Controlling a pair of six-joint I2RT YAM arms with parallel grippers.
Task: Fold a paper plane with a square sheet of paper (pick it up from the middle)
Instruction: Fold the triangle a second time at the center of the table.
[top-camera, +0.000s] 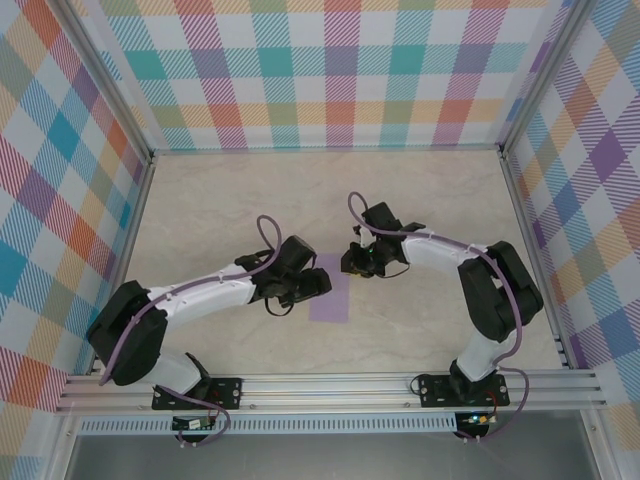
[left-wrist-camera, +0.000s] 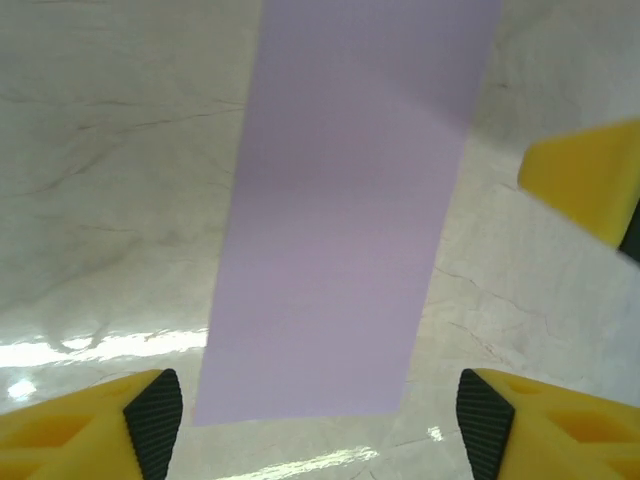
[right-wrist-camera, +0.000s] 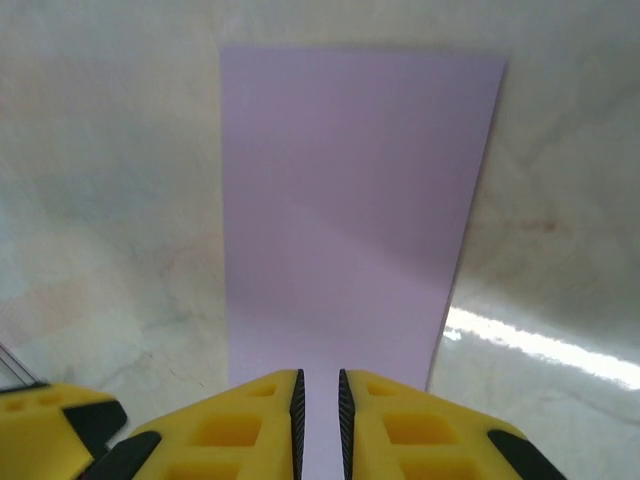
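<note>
The lilac-purple sheet of paper (top-camera: 331, 297) lies flat on the table as a narrow rectangle, half a square wide. My left gripper (top-camera: 312, 284) hovers at its left side, open wide; in the left wrist view the paper (left-wrist-camera: 340, 220) runs away from between the spread fingertips, and the gripper (left-wrist-camera: 320, 425) holds nothing. My right gripper (top-camera: 362, 262) sits at the paper's far right end. In the right wrist view its fingers (right-wrist-camera: 260, 425) stand almost together, a thin slit between them, low over the paper (right-wrist-camera: 350, 200), with nothing visibly pinched.
The pale marbled tabletop (top-camera: 220, 210) surrounds the paper, bounded by checked walls and an aluminium rail (top-camera: 330, 385) at the front. A yellow finger of the right gripper (left-wrist-camera: 590, 190) shows in the left wrist view; a left gripper finger (right-wrist-camera: 50, 425) shows in the right wrist view.
</note>
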